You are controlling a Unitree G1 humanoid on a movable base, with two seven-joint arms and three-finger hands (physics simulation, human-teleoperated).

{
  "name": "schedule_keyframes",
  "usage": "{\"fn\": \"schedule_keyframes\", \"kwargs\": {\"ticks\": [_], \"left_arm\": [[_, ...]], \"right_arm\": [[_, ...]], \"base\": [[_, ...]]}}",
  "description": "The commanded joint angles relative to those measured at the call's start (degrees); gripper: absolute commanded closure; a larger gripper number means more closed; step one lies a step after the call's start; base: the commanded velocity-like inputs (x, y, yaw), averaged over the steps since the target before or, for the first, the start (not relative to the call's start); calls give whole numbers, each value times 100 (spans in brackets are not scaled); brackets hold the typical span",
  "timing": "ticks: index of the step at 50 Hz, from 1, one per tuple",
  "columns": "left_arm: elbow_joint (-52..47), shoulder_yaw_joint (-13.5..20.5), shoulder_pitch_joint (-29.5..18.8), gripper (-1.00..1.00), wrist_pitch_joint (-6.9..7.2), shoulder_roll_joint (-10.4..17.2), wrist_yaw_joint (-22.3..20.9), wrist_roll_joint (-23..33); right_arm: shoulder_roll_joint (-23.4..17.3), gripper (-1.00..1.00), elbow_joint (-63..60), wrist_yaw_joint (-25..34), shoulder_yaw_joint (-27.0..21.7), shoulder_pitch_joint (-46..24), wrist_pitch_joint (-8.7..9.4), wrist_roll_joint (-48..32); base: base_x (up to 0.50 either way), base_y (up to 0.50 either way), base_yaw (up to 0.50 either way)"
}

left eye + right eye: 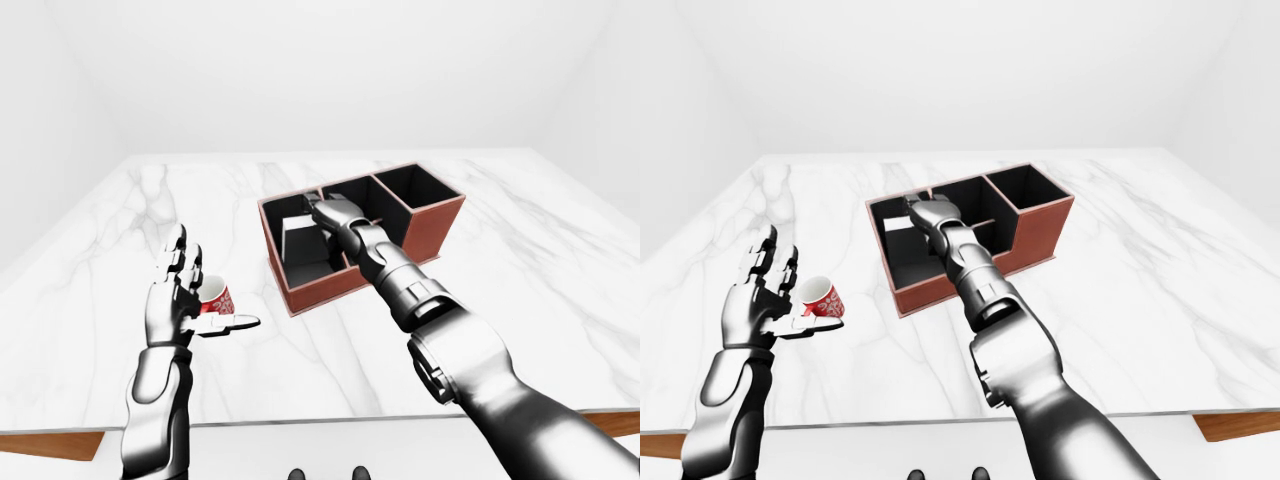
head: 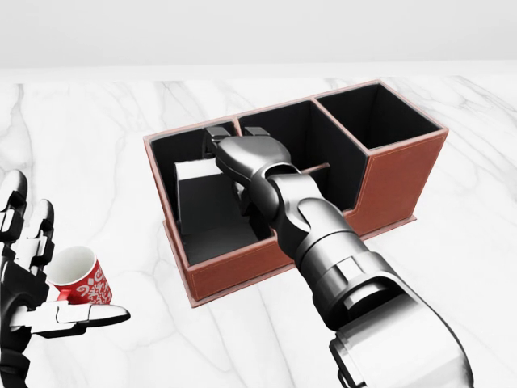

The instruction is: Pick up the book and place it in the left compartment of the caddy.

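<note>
Right hand [image 2: 234, 158] reaches down into the caddy [image 2: 242, 263] from above, its wrist over the partition between the left and middle compartments in the head view. Its fingers are hidden behind the palm and the caddy wall, so whether they are clenched on the book [image 2: 200, 194] or already released cannot be told; the hand is at least touching the book's upper right edge.

Book stands inside the left compartment, nearly upright, leaning slightly, long axis running top to bottom of the compartment. Its lower edge appears to rest on or very near the compartment floor. It lies just left of and below the hand, between the hand and the caddy's left wall.

Left hand [image 2: 32, 275] is well apart, at the lower left of the head view, fingers spread open, holding nothing. A red patterned cup [image 2: 81, 279] sits on the table [image 2: 97, 145] just beside it.

Judgement: placement is nearly complete. The coming move turns on the right hand letting go and lifting straight up without dragging the book against the partition.
</note>
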Motion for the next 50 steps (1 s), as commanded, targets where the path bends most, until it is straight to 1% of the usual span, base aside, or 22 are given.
{"fn": "schedule_keyframes", "kwargs": {"ticks": [1, 30, 46, 47, 48, 49, 50], "left_arm": [[-102, 3, 57, -100, 0, -26, -25, 6], [-9, 15, -3, -100, 0, -10, -19, 7], [61, -8, -28, -100, 0, -6, -6, 27], [86, -8, -42, -100, 0, -3, -6, 28], [89, -8, -43, -100, 0, -2, -6, 28], [127, -4, -68, -100, 0, 4, -5, 26], [133, -5, -71, -100, 0, 6, -4, 25]], "right_arm": [[27, 100, -37, -209, -251, -9, -12, 144], [23, 100, 71, -295, -256, 109, -63, 85], [-12, 100, 146, -447, -265, 221, -106, 37], [-9, 95, 144, -448, -269, 222, -106, 42], [-8, 95, 144, -448, -269, 222, -106, 42], [-6, 18, 143, -461, -267, 228, -110, 42], [-6, 18, 144, -462, -267, 228, -111, 42]], "base": [[0, 0, 0], [0, 0, 0], [0, 0, 0], [0, 0, 0], [0, 0, 0], [0, 0, 0], [0, 0, 0]]}}
